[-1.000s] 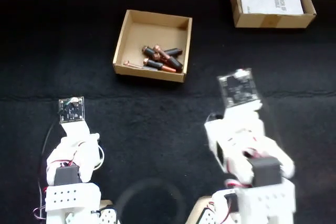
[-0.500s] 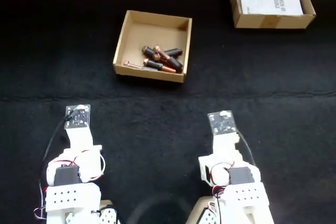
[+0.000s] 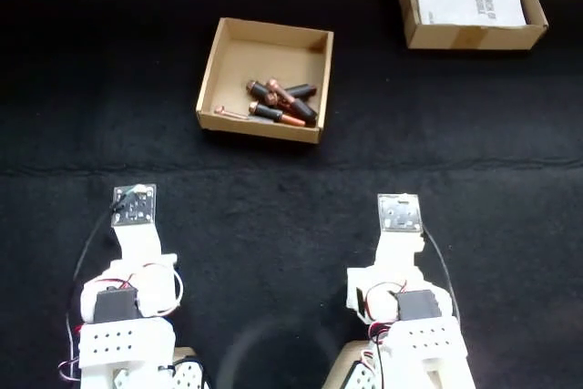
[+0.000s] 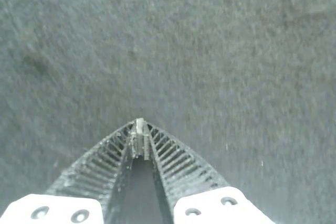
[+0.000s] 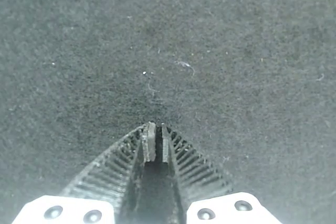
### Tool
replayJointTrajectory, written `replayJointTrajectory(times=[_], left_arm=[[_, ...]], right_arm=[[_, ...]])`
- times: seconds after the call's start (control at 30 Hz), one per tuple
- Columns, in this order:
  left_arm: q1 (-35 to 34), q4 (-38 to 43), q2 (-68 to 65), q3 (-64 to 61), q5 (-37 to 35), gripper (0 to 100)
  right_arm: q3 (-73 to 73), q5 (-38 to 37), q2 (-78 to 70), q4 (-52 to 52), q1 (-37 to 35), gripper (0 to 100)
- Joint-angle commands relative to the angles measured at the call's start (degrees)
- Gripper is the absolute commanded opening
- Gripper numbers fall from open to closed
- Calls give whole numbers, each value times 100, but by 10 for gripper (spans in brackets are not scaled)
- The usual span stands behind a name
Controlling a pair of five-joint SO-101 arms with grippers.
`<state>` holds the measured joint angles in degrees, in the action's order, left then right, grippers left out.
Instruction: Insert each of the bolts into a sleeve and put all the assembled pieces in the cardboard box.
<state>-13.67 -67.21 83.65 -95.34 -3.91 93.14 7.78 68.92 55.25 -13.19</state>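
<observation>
My left gripper (image 4: 139, 132) is closed tight with nothing in it, over the bare black surface (image 4: 220, 51). My right gripper (image 5: 156, 135) is all but closed, a hairline gap at the tips, and it too holds nothing. Both arms sit folded at the near edge, well apart from the cardboard box (image 3: 221, 52). In the box the dark sleeves (image 3: 284, 102) with copper ends lie piled together, and a thin copper piece (image 3: 228, 112) lies beside them.
</observation>
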Motion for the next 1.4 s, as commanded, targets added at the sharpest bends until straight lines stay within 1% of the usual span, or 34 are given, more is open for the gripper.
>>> replayJointTrajectory(times=[0.0,0.53,0.6,0.73,0.9,1.03,1.2,1.37], left_arm=[[84,-273,-40,233,18,9],[84,-264,-40,233,0,9],[84,-264,-40,233,0,9],[84,-264,-40,233,0,9],[84,-264,-40,233,0,9],[84,-264,-40,233,0,9],[66,-264,-40,233,0,9],[57,-264,-40,233,0,9]], right_arm=[[233,62,-4,180,-40,13],[233,35,-4,180,-31,6],[268,53,84,180,145,6],[497,44,1077,180,752,7],[1042,35,2712,163,1200,7],[1068,35,3644,523,1534,7],[1068,35,3442,1446,1604,7],[1033,35,3451,1455,1596,7]])
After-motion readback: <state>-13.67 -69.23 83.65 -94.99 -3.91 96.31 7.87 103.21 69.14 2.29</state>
